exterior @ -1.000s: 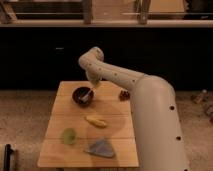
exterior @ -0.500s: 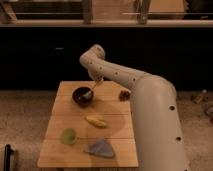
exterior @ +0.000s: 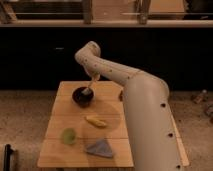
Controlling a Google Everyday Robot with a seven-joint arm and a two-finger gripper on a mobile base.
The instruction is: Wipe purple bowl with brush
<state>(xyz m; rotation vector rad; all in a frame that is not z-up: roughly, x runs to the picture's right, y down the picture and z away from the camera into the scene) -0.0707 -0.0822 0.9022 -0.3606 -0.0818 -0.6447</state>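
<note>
The purple bowl sits on the wooden table near its far left part, dark and almost black. The brush has a light handle and a pale head that reaches into the bowl's right side. My gripper hangs just above and right of the bowl, at the upper end of the brush handle, on the end of the white arm.
A yellow banana-shaped object lies mid-table. A flat green round object sits at the front left. A grey-blue cloth lies at the front. A small dark object sits by the arm at the far right.
The gripper with the brush has shifted slightly over the bowl's right side; bowl and other objects have stayed in place.
</note>
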